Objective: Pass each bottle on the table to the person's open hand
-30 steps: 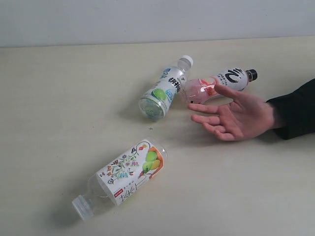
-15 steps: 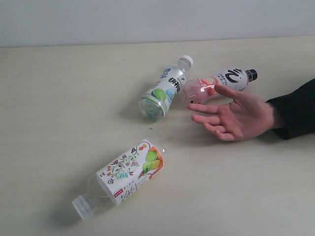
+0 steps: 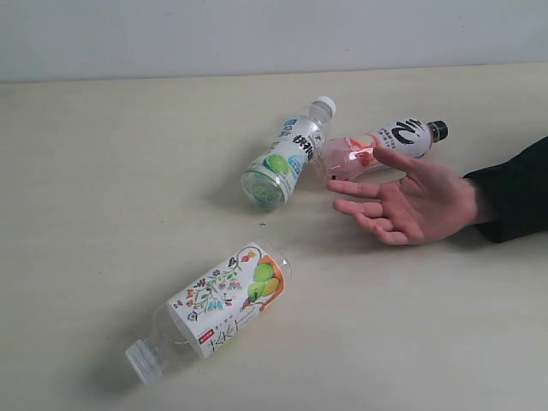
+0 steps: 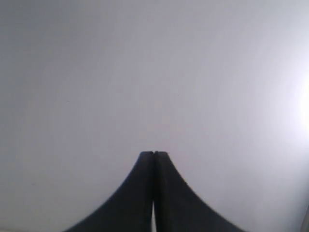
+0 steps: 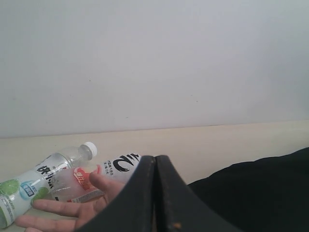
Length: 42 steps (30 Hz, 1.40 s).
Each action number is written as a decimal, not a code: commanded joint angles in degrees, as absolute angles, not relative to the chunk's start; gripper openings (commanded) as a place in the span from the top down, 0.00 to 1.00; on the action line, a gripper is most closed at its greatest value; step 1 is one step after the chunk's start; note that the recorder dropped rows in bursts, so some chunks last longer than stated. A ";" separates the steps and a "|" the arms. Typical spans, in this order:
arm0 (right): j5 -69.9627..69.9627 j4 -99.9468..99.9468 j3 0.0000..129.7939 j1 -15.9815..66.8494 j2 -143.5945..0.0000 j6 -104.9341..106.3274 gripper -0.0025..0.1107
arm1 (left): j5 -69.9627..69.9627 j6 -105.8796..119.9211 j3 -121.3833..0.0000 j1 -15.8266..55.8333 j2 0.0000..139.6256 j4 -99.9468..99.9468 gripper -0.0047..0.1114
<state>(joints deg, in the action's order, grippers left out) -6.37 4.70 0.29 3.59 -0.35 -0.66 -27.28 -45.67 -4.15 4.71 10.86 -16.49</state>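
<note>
Three bottles lie on their sides on the table point(image 3: 103, 171). The floral-and-fruit bottle point(image 3: 218, 308) is near the front left. The green-and-blue bottle point(image 3: 287, 154) and the pink bottle with a black cap point(image 3: 381, 145) lie further back. No white-and-navy bottle shows. The person's open hand point(image 3: 411, 201) rests palm up just in front of the pink bottle. Neither gripper appears in the exterior view. My left gripper point(image 4: 154, 153) is shut on nothing and faces a blank wall. My right gripper point(image 5: 155, 157) is shut and empty, with the hand point(image 5: 72, 205) and pink bottle point(image 5: 113, 166) beyond it.
A black sleeve point(image 3: 514, 193) reaches in from the right edge and fills the area beside my right gripper point(image 5: 256, 188). A pale wall point(image 3: 274, 34) runs along the back of the table. The green-and-blue bottle point(image 5: 43, 176) shows past the hand.
</note>
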 commanded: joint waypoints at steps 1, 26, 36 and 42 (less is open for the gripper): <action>-5.86 4.74 0.00 3.35 0.00 -0.63 0.98 | -32.51 -45.37 -10.72 4.59 23.86 -19.98 0.96; -5.87 4.74 0.00 3.35 0.00 -0.52 0.98 | 6.18 -58.28 -49.47 4.59 65.00 -99.95 0.96; -5.87 4.74 0.00 3.35 0.00 -0.52 0.98 | 34.33 -18.53 -49.47 10.95 73.56 -89.47 0.96; -5.87 4.74 0.00 3.35 0.00 -0.62 0.98 | 38.18 1.56 -56.29 17.07 80.52 -50.95 0.96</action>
